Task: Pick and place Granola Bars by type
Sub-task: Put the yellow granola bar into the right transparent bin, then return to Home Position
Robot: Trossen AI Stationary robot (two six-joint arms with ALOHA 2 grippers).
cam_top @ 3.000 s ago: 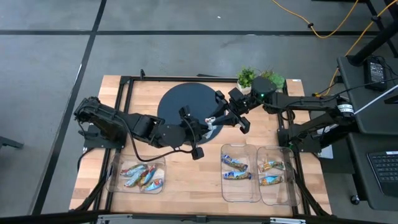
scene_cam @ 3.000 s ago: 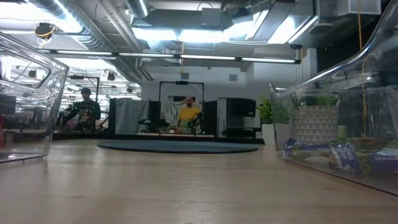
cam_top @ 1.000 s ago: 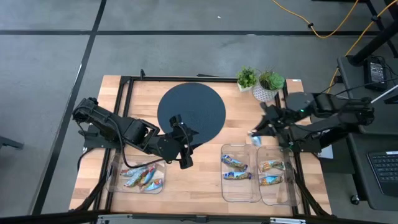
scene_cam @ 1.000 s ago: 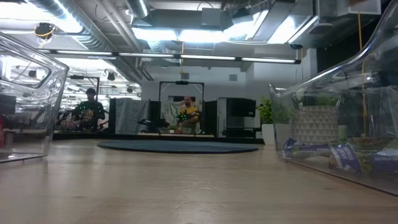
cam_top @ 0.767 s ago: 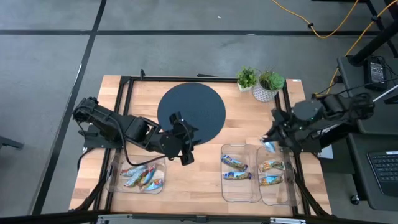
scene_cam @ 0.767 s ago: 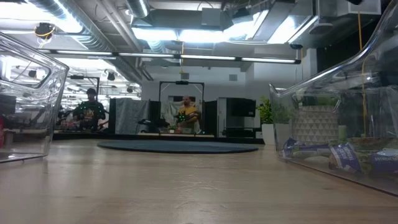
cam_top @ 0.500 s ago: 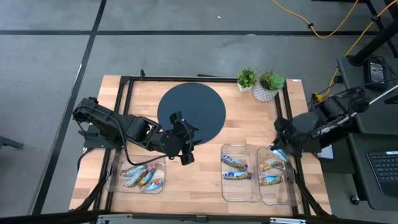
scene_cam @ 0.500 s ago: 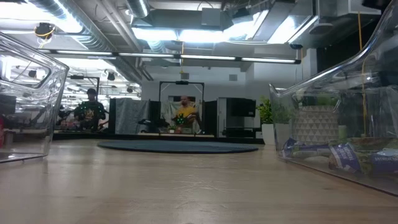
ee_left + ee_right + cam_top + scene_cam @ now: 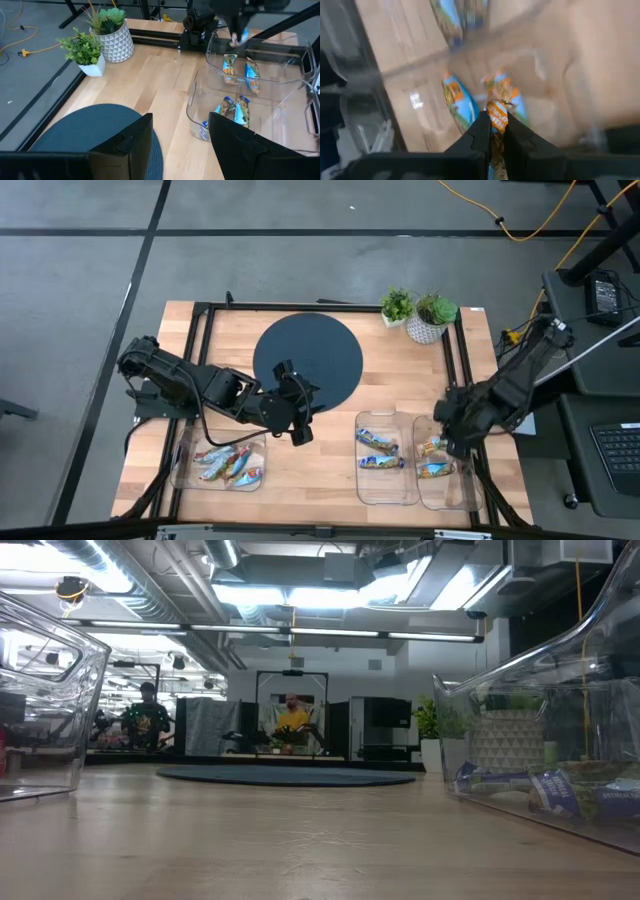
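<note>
Several granola bars lie in three clear trays near the table's front edge: a mixed heap in the left tray (image 9: 222,463), blue ones in the middle tray (image 9: 380,452), and two orange-and-blue ones (image 9: 436,460) in the right tray (image 9: 447,492). My right gripper (image 9: 447,442) hangs over the right tray's far end, shut on an orange-and-blue bar (image 9: 496,114). My left gripper (image 9: 299,428) stands open and holds nothing, at the near edge of the round mat. My right gripper pinches the orange-and-blue bar between its two fingers (image 9: 482,131), which point down from above. The bar's orange end (image 9: 496,109) sticks out past the fingertips, lifted clear above the two bars in the right tray. In the left wrist view, part of the bar (image 9: 243,36) shows below the gripper.
A dark round mat (image 9: 308,358) lies at the table's middle far side. Two potted plants (image 9: 398,305) (image 9: 432,315) stand at the far right corner. Bare wood lies between the left and middle trays. People move in the room behind (image 9: 290,725).
My right gripper, shut on the bar, has travelled from the right edge of the round mat toward the table's right and near edges. It now stands over the right tray.
</note>
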